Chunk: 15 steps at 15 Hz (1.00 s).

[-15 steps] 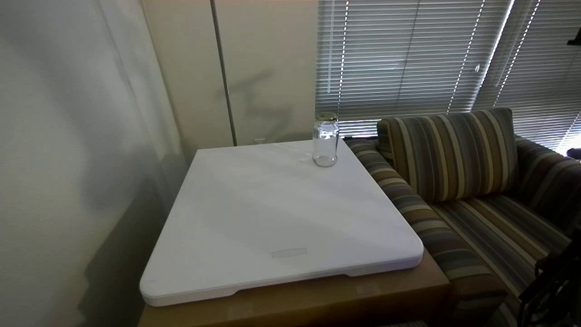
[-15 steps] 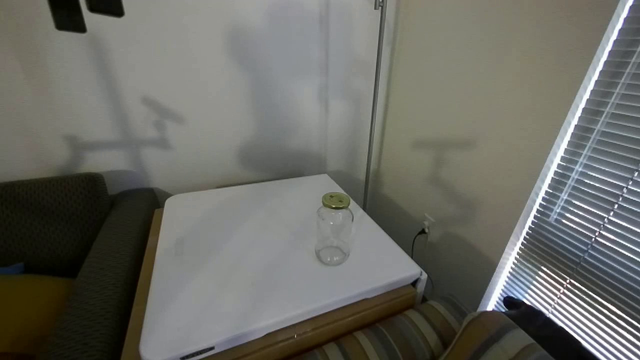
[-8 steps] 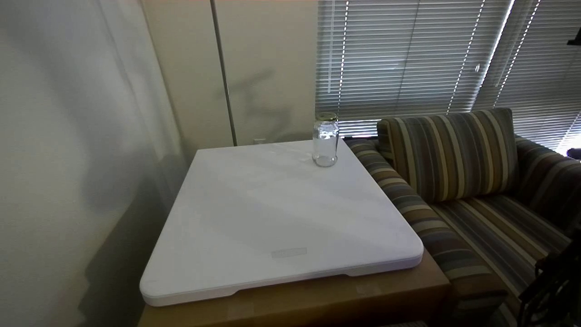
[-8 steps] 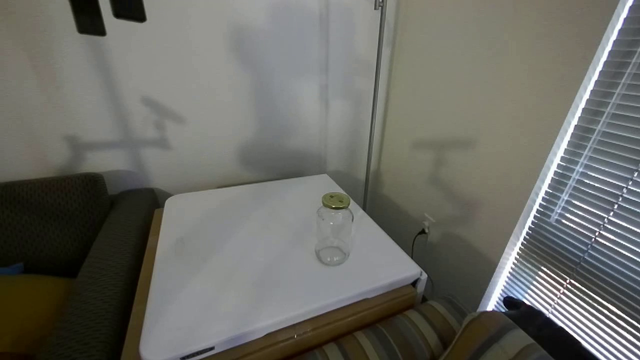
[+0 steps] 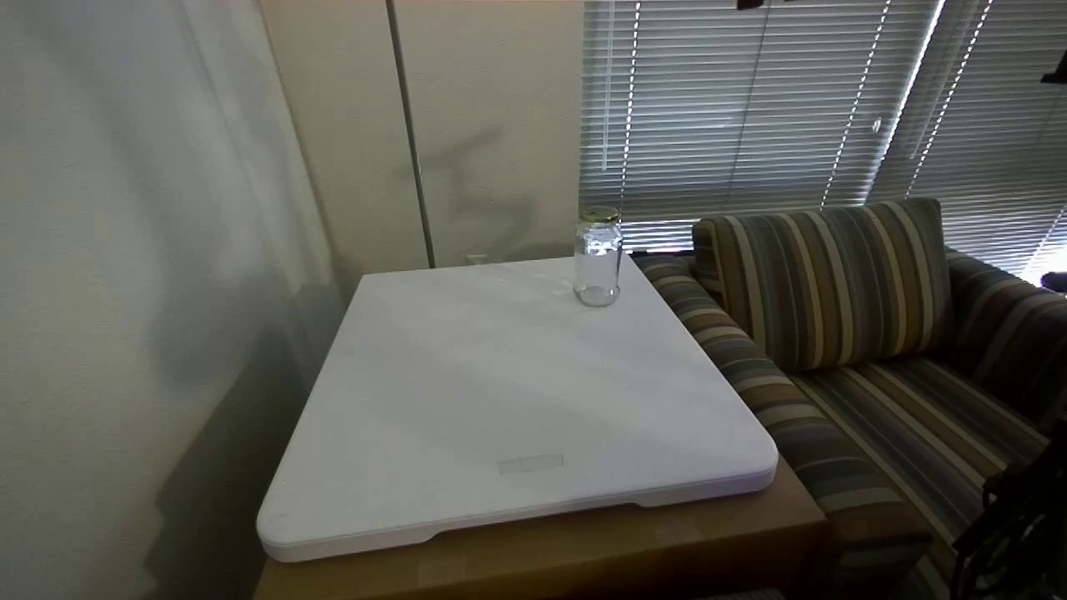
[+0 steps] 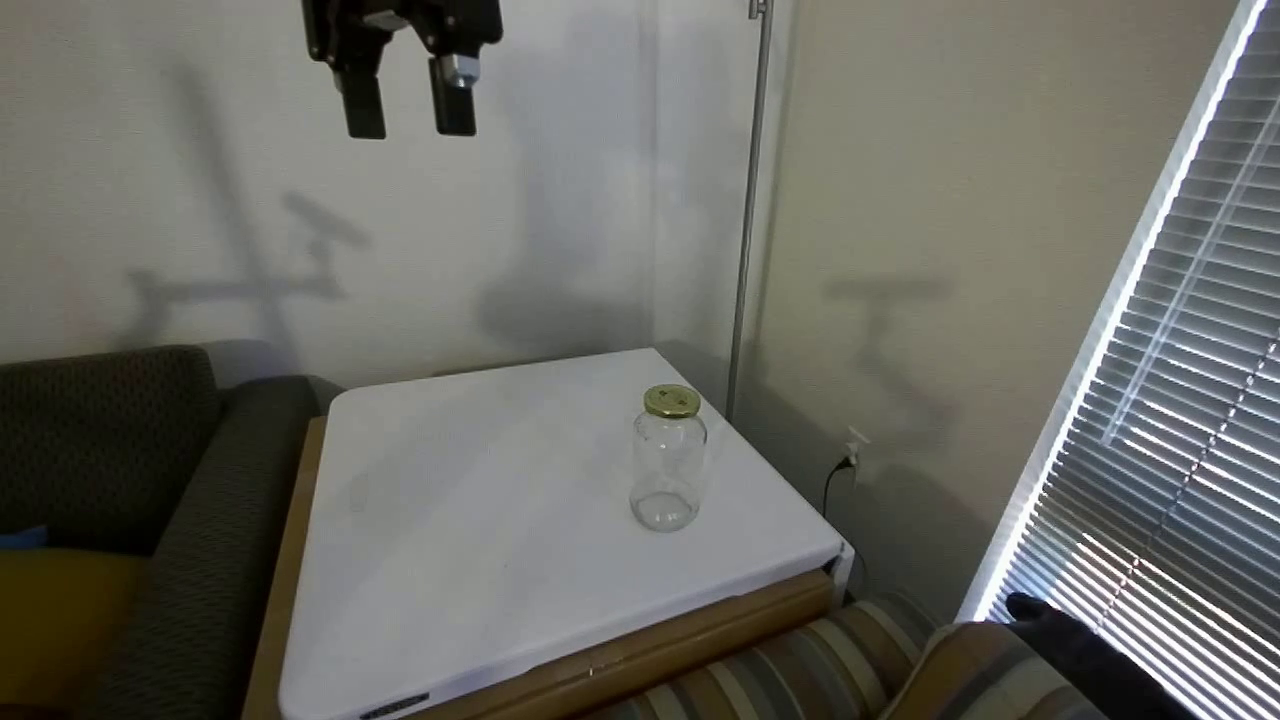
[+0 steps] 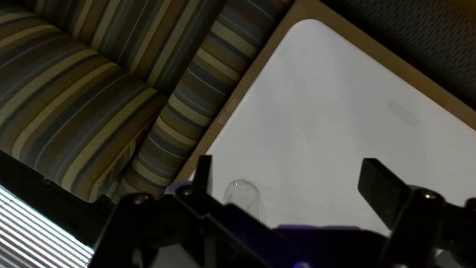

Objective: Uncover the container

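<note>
The container, a clear glass jar, stands upright on the white tabletop in both exterior views (image 5: 597, 260) (image 6: 668, 470). Its round yellowish lid sits on top of it (image 5: 599, 214) (image 6: 672, 401). In the wrist view the jar's base end (image 7: 242, 194) shows by the left finger; its upper part and lid are hidden behind the gripper. My gripper (image 6: 410, 130) is open and empty, high above the table and left of the jar in that exterior view. In the wrist view the gripper's fingers (image 7: 285, 163) are wide apart. Only dark fingertips (image 5: 768, 2) show at the top edge in an exterior view.
The white tabletop (image 5: 500, 375) rests on a brown box (image 5: 533, 542). A striped armchair (image 5: 821, 292) stands along one side and a dark sofa (image 6: 120, 450) along another. Walls (image 6: 400, 250) and window blinds (image 5: 708, 100) are close by. A thin metal pole (image 6: 748, 220) stands behind the table corner.
My gripper has moved right and down into an exterior view, and its fingertips now appear at the top of both. The jar and lid have not moved.
</note>
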Tool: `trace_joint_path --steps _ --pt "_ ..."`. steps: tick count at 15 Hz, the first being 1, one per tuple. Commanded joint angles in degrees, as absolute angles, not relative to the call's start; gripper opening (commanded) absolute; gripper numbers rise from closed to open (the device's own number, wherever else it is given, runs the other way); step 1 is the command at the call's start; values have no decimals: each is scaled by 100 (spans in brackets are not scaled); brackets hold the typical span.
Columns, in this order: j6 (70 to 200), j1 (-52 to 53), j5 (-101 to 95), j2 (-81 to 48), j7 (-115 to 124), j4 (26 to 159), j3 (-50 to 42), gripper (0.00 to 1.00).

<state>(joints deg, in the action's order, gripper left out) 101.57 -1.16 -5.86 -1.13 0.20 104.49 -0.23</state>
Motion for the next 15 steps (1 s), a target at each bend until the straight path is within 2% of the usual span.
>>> trace_joint_path --steps 1,12,15 --pt "10194 -163 -182 -997 -311 9481 -83 100" --pt "10189 -462 371 -2987 -184 7461 -140 100" --pt "10255 -405 253 -2868 -101 7668 -152 100"
